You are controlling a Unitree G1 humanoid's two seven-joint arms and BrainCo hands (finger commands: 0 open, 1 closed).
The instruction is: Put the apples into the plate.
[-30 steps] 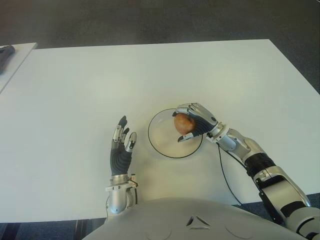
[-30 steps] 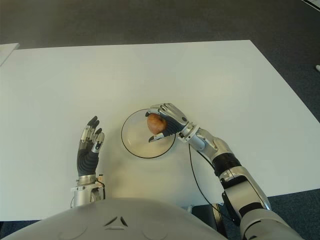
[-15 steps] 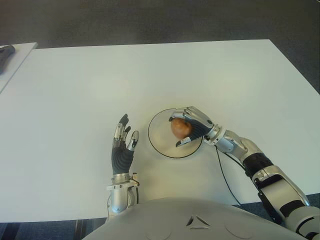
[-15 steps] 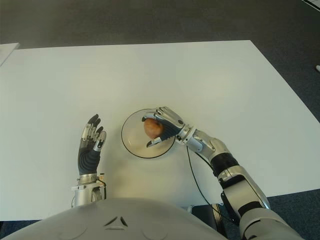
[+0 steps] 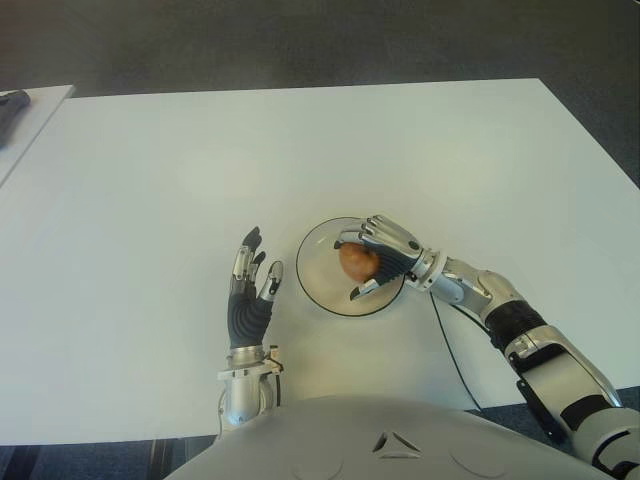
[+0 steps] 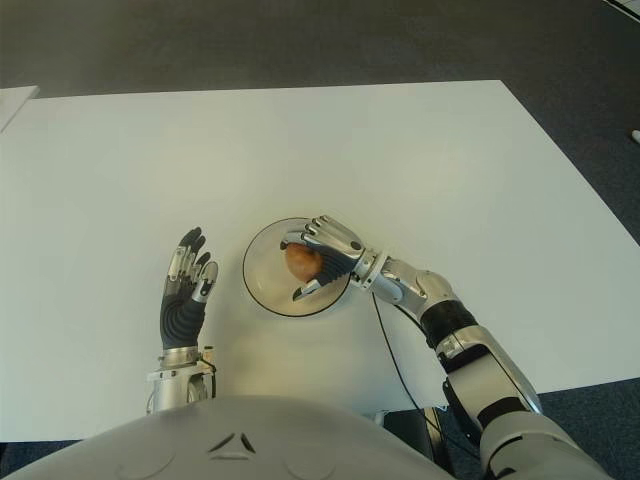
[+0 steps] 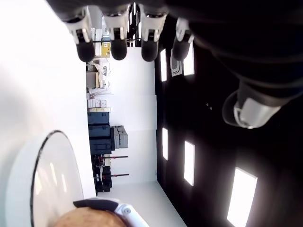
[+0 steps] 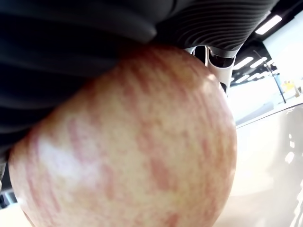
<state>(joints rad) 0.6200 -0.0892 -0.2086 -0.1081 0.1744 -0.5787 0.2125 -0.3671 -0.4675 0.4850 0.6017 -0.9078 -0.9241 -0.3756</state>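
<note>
I am holding 1 apple (image 5: 357, 260) in the curled fingers of my right hand (image 5: 385, 257), over the plate (image 5: 318, 280); lowering before releasing should stop rolling (left hand (image 5: 250, 297) open, empty, beside the plate).

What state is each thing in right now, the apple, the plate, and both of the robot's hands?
apple: gripped in the right hand, over the plate.
plate: upright on the white table; whether the apple touches it cannot be told.
right hand: fingers curled around the apple.
left hand: open, fingers spread, holding nothing, left of the plate.
</note>
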